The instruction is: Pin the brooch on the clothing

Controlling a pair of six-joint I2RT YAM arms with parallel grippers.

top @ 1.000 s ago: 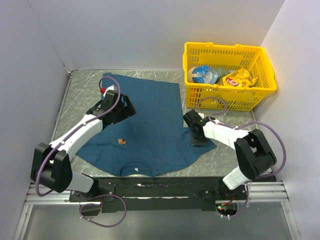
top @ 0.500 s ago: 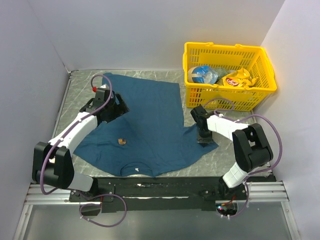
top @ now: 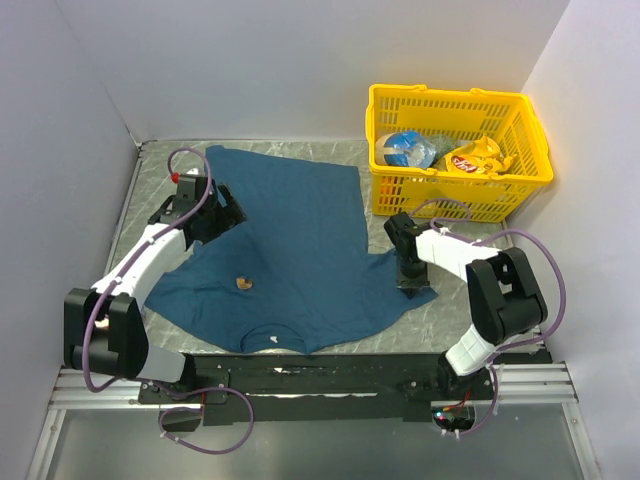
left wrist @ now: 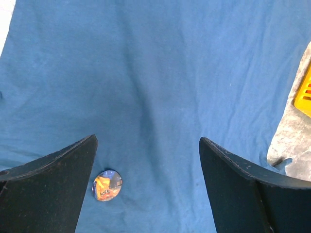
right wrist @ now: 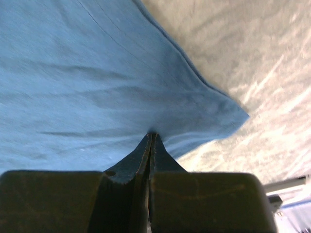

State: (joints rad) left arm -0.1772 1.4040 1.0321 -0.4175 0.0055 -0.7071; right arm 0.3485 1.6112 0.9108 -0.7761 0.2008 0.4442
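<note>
The clothing (top: 300,250) is a dark teal T-shirt spread flat on the table, its neck toward the arms. The brooch (top: 243,283) lies on its left front, a small round orange and blue badge; in the left wrist view the brooch (left wrist: 107,185) shows just inside the left finger. My left gripper (top: 228,214) hovers open over the shirt's far left part, nothing between its fingers (left wrist: 53,179). My right gripper (top: 410,283) is shut, tips (right wrist: 152,135) pressed onto the right sleeve (right wrist: 121,73), where the fabric puckers. Whether cloth is pinched does not show.
A yellow plastic basket (top: 455,195) with snack bags stands at the back right, close to the right arm. White walls close in the left, back and right sides. Grey marbled tabletop (top: 431,296) shows beside the sleeve.
My left gripper has drawn back toward the far left, away from the brooch, staying open. The right gripper slid slightly rightward along the sleeve, still shut.
</note>
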